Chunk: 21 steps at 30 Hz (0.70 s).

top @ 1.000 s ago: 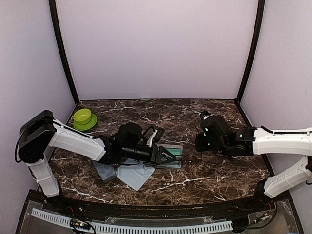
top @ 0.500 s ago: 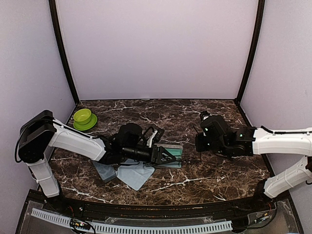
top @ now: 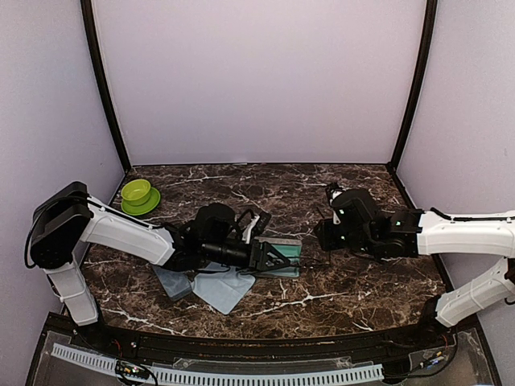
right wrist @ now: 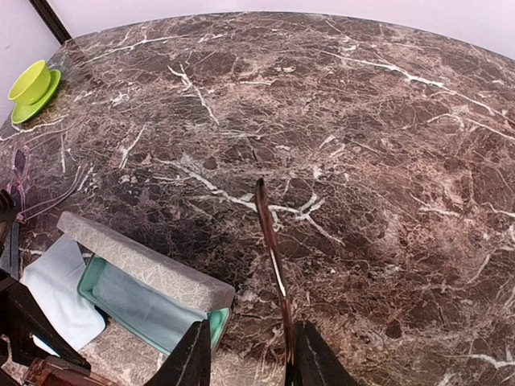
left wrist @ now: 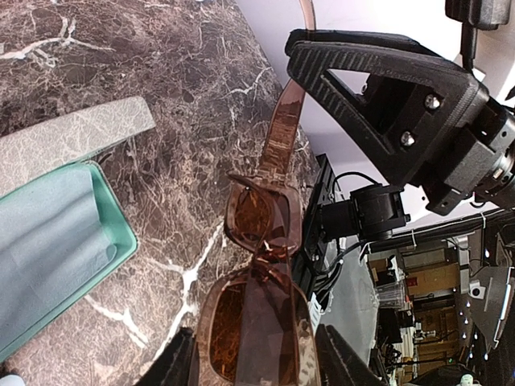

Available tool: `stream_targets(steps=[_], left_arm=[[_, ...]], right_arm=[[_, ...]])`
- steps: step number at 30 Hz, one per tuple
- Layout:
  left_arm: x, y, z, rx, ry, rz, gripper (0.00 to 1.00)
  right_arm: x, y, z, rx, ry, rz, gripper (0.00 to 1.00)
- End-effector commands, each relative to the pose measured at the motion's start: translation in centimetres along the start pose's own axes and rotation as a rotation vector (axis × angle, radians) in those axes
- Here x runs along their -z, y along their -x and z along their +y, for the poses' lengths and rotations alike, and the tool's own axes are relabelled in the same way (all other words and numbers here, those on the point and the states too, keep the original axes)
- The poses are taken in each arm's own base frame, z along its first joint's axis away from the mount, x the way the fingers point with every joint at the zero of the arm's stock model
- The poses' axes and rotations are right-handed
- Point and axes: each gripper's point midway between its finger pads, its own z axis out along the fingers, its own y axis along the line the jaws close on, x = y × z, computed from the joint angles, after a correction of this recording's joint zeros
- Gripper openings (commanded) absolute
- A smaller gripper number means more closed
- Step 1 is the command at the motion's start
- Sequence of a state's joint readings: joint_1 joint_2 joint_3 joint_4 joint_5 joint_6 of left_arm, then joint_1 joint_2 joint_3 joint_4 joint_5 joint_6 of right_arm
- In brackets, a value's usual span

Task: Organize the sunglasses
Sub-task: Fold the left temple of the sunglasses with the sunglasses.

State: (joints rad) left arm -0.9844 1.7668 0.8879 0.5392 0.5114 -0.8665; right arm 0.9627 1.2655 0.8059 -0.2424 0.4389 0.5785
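The left end effector [left wrist: 253, 363] is gripping the sunglasses [left wrist: 257, 241] by one brown lens, its fingers pressing on either side of the frame and carrying them in the air just beside the open grey case [left wrist: 56, 233]. The case is lying on the marble surface [right wrist: 386, 161] with its teal lining facing up and its lid [left wrist: 76, 145] folded back. One temple [right wrist: 272, 249] is sticking out, unfolded, towards the right arm. The right end effector [right wrist: 251, 363] is reaching in around that temple with its fingers standing fairly wide. In the right wrist view the thin bar is running between them, close to one finger and not clamped. The other temple is not showing clearly enough to say how it is lying.

The step in hand seems to be folding the sunglasses before casing them, the left arm acting as the steady hand while the right is working the temple. The next move is calling for the right end effector to push or pinch the temple and swing it in about its hinge towards the lenses, gently, since the bar looks slender; the left grip must be resisting the twist. After that the folded pair is going into the teal lining.
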Motion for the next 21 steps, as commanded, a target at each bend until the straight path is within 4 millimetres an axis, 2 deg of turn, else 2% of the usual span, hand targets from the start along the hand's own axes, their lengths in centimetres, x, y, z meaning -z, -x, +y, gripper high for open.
stream_targets(steps=[1, 8, 21], left_arm=[[0.6, 1.5, -1.5, -0.039, -0.024, -0.036, 0.27], [0.6, 1.6, -1.3, -0.040, -0.017, -0.038, 0.27], [1.0, 1.7, -0.8, -0.039, -0.006, -0.049, 0.24]], right_arm=[[0.5, 1.0, 2.1, 0.000, 0.097, -0.031, 0.35], [0.2, 0.7, 3.5, 0.015, 0.161, -0.012, 0.36], [0.5, -1.8, 7.2, 0.059, 0.340, 0.050, 0.39]])
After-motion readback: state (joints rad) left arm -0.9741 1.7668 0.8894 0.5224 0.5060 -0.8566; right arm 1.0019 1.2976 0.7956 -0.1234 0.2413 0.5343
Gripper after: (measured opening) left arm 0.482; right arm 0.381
